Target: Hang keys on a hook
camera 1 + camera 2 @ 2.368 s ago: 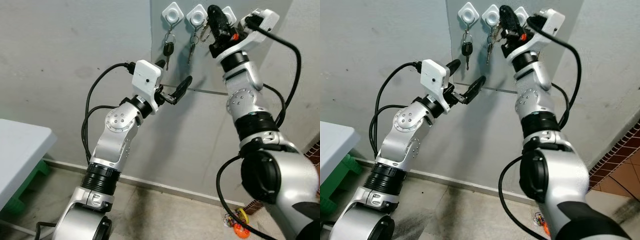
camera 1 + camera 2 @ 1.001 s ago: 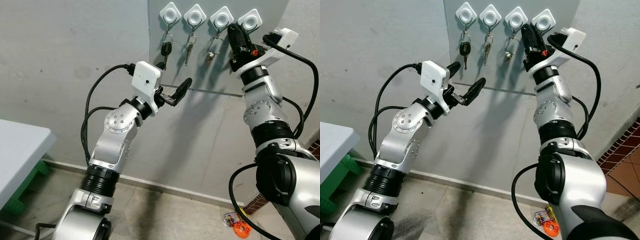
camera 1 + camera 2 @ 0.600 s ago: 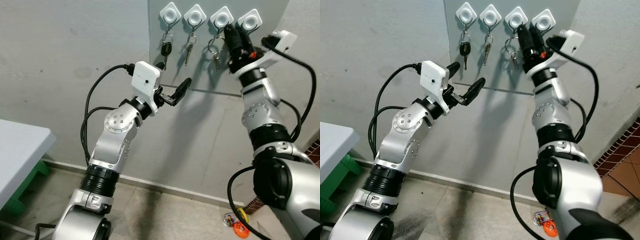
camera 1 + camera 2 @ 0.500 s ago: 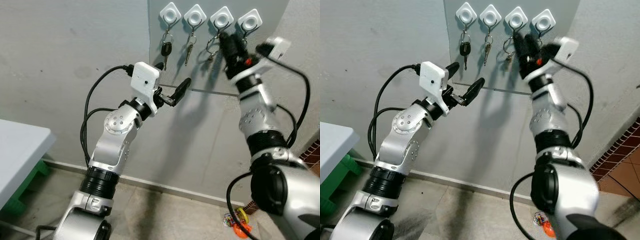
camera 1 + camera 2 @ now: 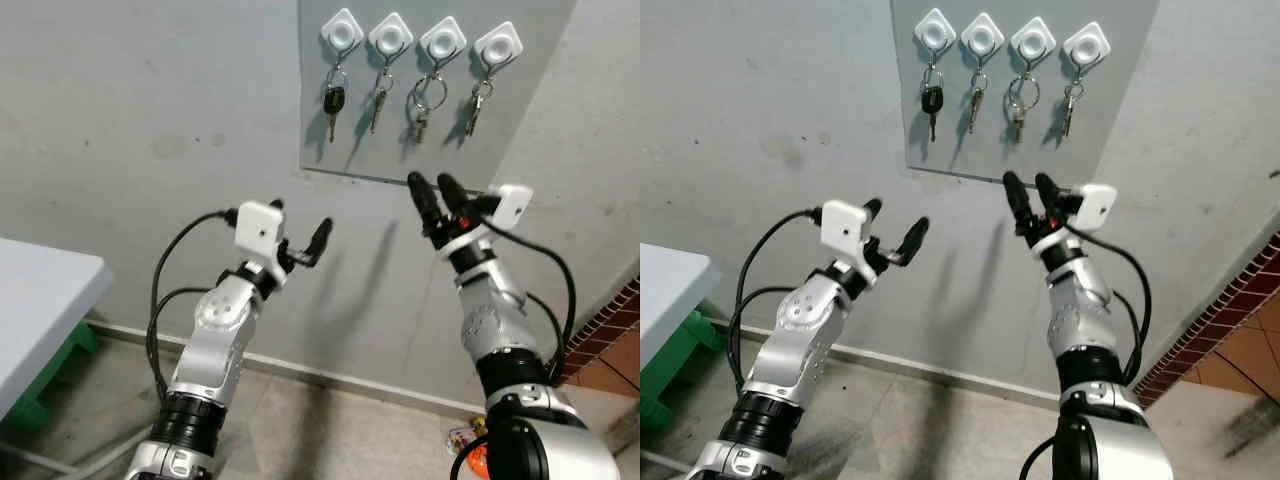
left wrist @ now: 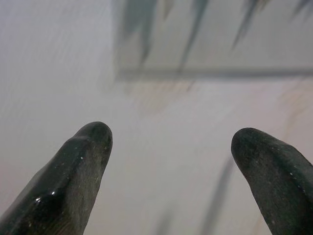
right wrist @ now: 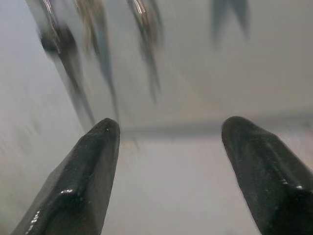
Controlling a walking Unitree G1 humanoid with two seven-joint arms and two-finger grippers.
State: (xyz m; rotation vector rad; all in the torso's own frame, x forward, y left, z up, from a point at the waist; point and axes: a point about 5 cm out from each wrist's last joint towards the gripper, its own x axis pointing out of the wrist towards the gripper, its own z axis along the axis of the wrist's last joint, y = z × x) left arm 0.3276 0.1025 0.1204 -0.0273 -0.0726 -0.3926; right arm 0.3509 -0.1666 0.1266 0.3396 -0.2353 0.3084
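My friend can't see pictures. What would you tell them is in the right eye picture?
Four white hooks in a row on a grey wall panel each hold a set of keys. Below them, the robot's two silver arms reach toward the wall, the left gripper and right gripper both open and empty.

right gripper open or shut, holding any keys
Open and empty: the right gripper has its fingers spread below the panel, and keys hang on all four hooks.

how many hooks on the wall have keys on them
4. All four white hooks in the row on the grey panel carry keys: the far-left one a black-headed key, the second, the third a large ring, and the far-right one.
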